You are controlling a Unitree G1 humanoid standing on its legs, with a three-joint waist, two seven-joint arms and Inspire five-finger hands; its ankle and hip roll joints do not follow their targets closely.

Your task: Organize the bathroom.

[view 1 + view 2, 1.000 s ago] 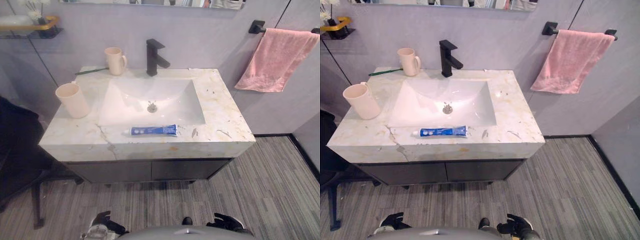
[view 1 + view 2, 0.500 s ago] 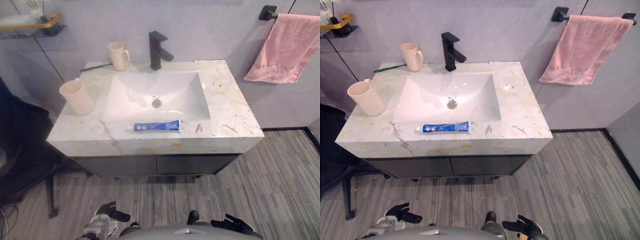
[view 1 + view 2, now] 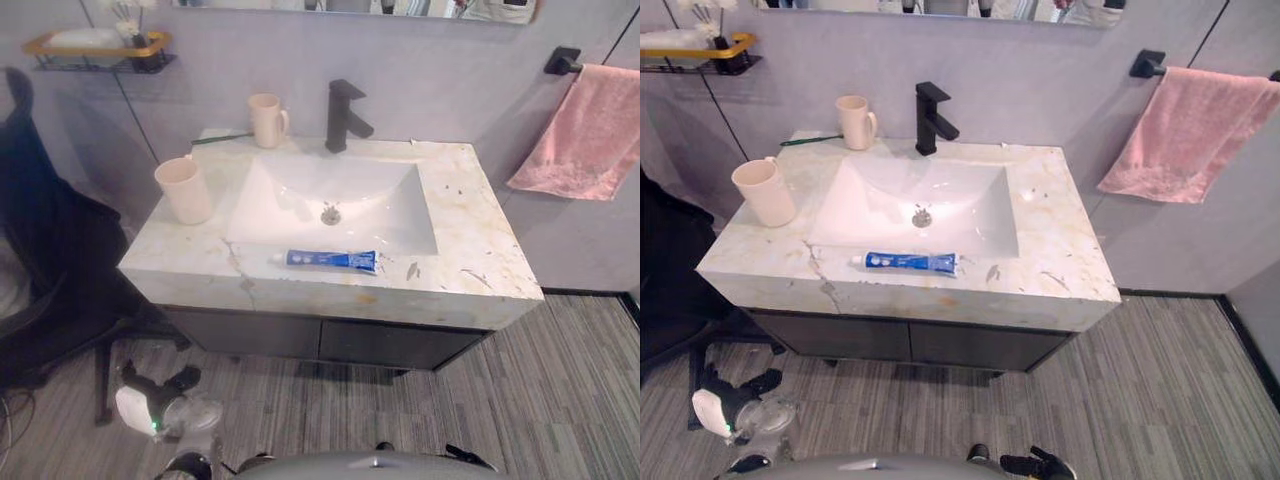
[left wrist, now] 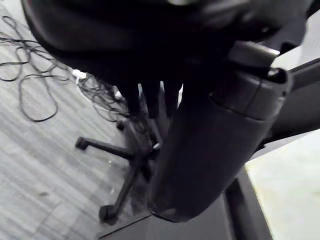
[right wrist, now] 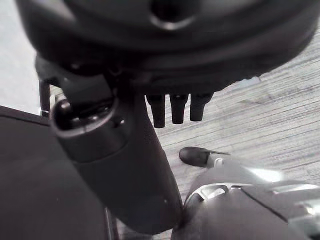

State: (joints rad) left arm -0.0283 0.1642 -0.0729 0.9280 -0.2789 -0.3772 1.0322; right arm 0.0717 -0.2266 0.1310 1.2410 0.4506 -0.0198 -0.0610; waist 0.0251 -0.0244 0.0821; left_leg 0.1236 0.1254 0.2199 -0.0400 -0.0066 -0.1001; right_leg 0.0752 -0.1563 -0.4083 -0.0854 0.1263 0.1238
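Both hands — left, right — low, relaxed, empty; toothpaste at sink front edge — could be pushed floorward by hasty reach.

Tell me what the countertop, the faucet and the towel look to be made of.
Countertop: marble or marble-look stone, cream with brown veins and a slight sheen.
Faucet: probably metal with a matte black finish; squared edges, no shine.
Towel: soft pink terry-like cloth, hanging in folds from a dark wall bar.
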